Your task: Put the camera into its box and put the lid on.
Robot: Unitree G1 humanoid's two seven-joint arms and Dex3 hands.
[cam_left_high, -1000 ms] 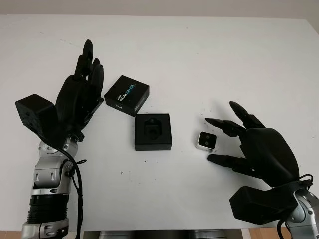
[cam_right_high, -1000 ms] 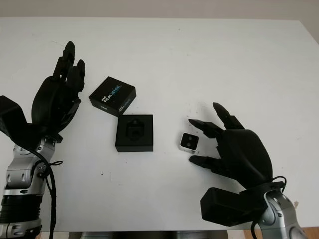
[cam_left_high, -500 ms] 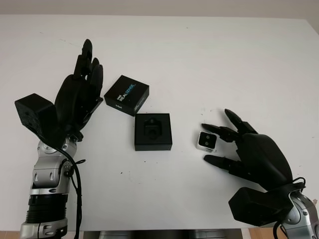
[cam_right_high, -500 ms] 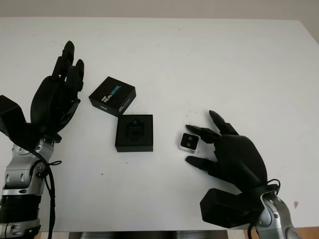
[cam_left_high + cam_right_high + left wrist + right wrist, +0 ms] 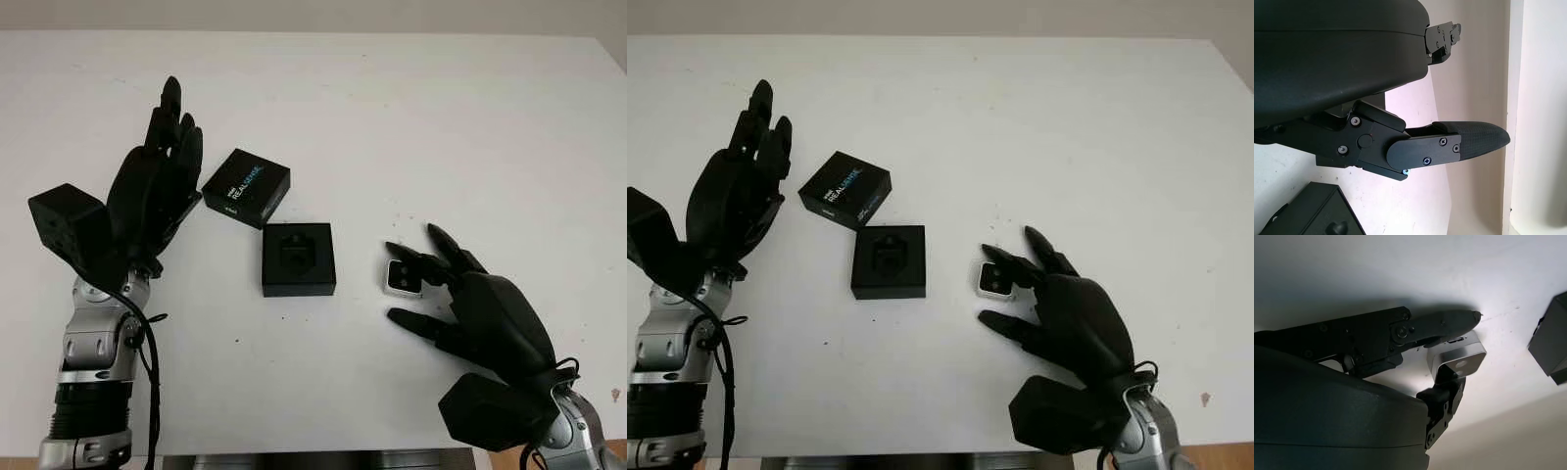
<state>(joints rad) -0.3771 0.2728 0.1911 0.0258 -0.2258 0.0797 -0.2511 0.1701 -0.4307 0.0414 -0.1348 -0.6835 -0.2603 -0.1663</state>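
A: Where was the camera (image 5: 403,278) when you looked?

B: On the white surface (image 5: 411,127), just right of the box (image 5: 299,259), which sat open with its moulded insert showing. The right hand (image 5: 460,299) was around the camera. From the wrist side I saw 1 finger (image 5: 1444,323) lying along one face and another touching the opposite edge, so I'd call it a pinch just closing. The camera looked to be resting on the surface, not lifted.

A: And the left hand?

B: The left hand (image 5: 157,186) was raised at the left, open, holding nothing, just beside the lid (image 5: 247,187) but not touching it.

A: How should the grasp be done well, in your view?

B: I'd say squeeze the 2 opposite metal sides squarely, keep the fingers off the lens face, and get the thumb seated before lifting, since the body is small and smooth and could twist out. Then carry it level over the box and match its outline to the recess rather than dropping it in at an angle. The lid comes after; the left hand seemed well placed for that.

A: Any writing you could read?

B: On the lid, "REALSENSE" in light letters, with a smaller word above it that I couldn't make out. Nothing readable on the camera or the box.
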